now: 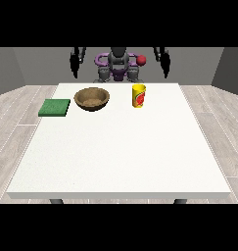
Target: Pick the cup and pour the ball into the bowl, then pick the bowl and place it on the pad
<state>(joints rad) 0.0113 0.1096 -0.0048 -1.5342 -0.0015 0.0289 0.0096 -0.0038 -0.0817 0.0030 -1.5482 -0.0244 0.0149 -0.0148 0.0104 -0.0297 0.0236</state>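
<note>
A yellow cup (pixel 138 95) with a red mark stands upright on the far part of the white table (pixel 120 152), right of centre. A small red ball (pixel 141 60) shows straight above the cup, level with the robot's chest, with nothing holding it. A brown wooden bowl (pixel 92 98) sits left of the cup. The green pad (pixel 55 107) lies flat at the table's left edge. The hand at the view's left (pixel 77 61) and the hand at the view's right (pixel 163 60) are raised behind the far edge, fingers straight and pointing down, holding nothing.
The robot's torso (pixel 118 66) stands behind the table's far edge. The table's near half is bare white surface. Grey plank floor surrounds the table.
</note>
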